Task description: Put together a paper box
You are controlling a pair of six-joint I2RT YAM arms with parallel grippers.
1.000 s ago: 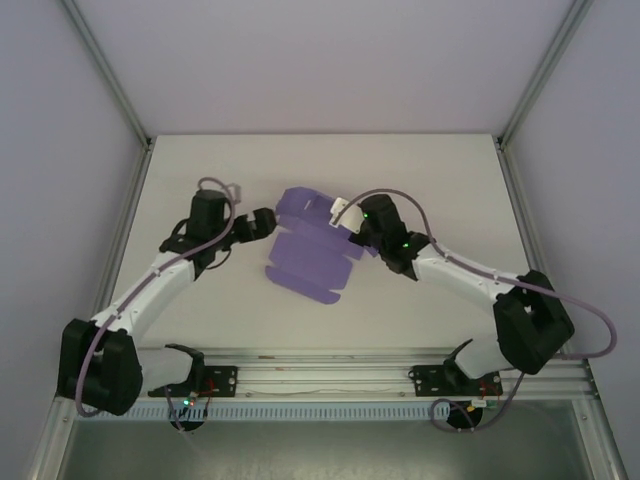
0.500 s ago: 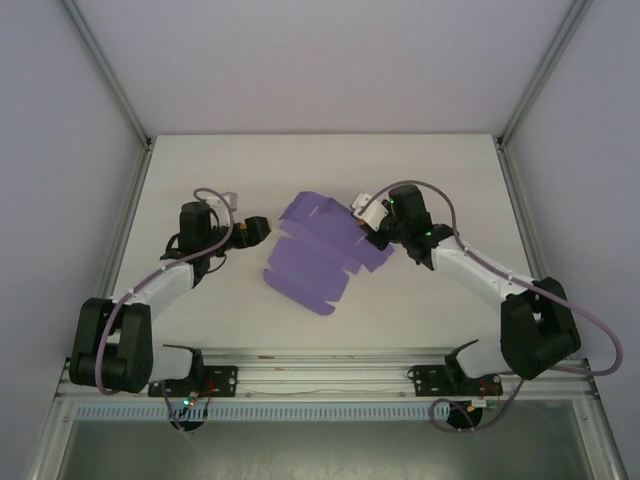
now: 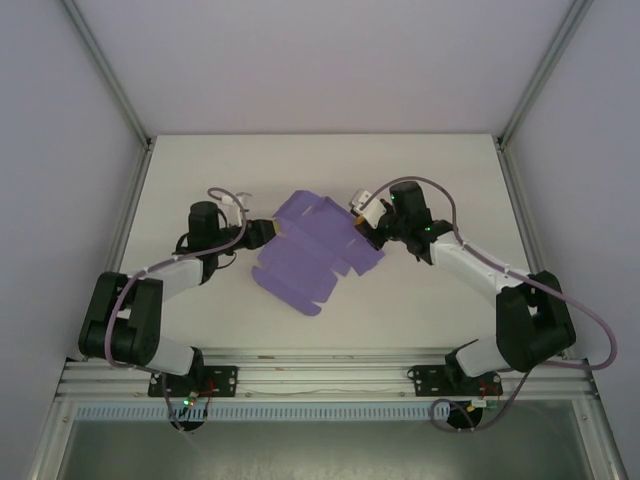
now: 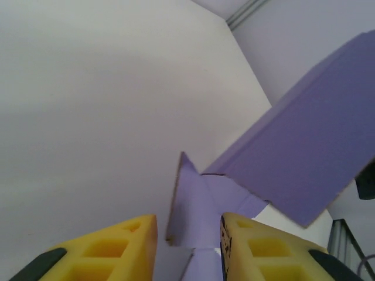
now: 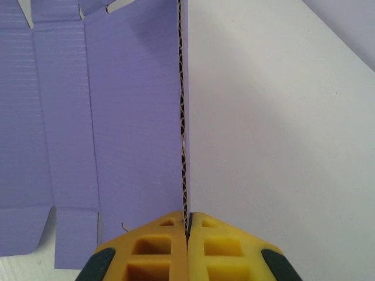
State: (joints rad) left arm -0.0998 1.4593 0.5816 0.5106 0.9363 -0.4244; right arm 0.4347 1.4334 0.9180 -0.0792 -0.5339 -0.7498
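Right wrist view: the right gripper [image 5: 187, 225] has its yellow, hollow-celled fingers pinched tight on the fluted edge of the paper box [image 5: 105, 117], a purple corrugated blank with slits and flaps. The blank sits mid-way on the white table [image 3: 420, 170]. At its 10 o'clock, the left gripper [image 4: 188, 234] stands parted, a pointed flap between its fingers.

Nothing legible (no text, labels or numbers).

Cropped at the right edge in the left wrist view: paper box [image 4: 304, 158]. Cropped too at top and left in the right wrist view
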